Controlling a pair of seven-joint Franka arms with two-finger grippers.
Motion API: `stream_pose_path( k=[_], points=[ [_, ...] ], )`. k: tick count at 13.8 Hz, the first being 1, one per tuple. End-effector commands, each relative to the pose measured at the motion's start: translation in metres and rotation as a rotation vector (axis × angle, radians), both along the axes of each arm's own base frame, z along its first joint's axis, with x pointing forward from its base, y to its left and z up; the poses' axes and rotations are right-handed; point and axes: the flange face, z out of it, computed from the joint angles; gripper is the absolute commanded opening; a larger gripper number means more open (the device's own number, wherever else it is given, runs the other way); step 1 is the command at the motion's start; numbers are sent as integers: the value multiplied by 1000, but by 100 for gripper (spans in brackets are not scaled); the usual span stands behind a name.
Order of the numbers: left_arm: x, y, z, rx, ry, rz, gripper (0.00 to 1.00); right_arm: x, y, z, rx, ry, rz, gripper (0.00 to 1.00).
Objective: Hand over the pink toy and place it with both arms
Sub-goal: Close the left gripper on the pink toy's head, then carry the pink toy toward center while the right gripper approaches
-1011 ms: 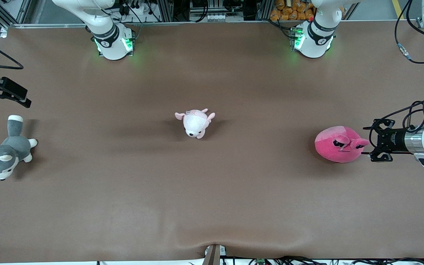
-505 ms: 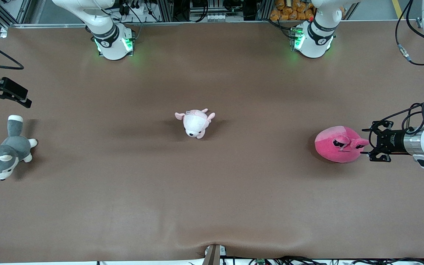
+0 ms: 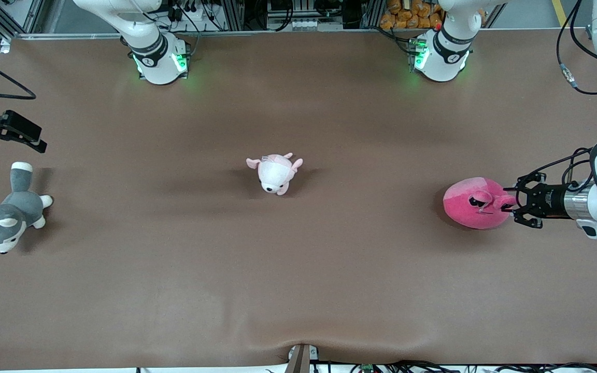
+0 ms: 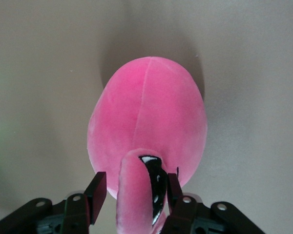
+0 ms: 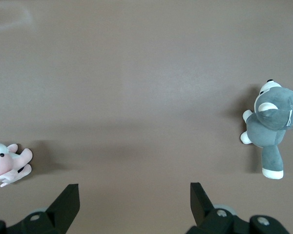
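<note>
1. reaching in low from the left arm's end of the bench, the left gripper meets the pink toy at one of its bulging eyes, which sticks out toward that arm and gives us a narrow part on an otherwise round body.
2. in the left wrist view a bulging eye stands between the two jaws. one finger looks pressed to it, while the other finger seems a sliver off, so we judge the jaws partly drawn in around the eye and cannot be sure they pinch it firmly.
3. the pink toy sits on the bench near the left arm's end, well apart from the other plush. its broad body rests flat, so it should stay put while the jaws draw in.
4. the right gripper hangs over the right arm's end of the bench with its jaws spread wide and nothing between them. we take it that this arm waits for the handover.
5. the small pale pink-and-white plush lies mid-bench, and the grey husky plush lies at the right arm's end, just nearer the front camera than where the right gripper hangs. neither belongs to the task.
6. soft stuffing will squash, so we expect the grip needs to bite deep before any lift.
</note>
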Motion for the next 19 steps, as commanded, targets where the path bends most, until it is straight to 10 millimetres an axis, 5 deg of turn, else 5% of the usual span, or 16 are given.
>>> stream_pose_path(
  k=[1,5,10,14,17,19],
  points=[
    [3,-3,2,-28,-20,-22,39,2,3,1,5,-3,3,100],
    [2,4,4,-52,-39,-88,3,2,4,1,3,-3,6,100],
    [3,-6,25,-84,-54,-157,0,5,10,-5,5,8,16,100],
    [7,-16,67,-185,-58,-106,0,12,42,-20,1,32,63,100],
    [7,-45,99,-168,-40,-39,0,29,49,-47,3,55,36,100],
    [7,-101,125,-163,-19,-9,0,33,50,-57,23,77,-109,100]
  ],
)
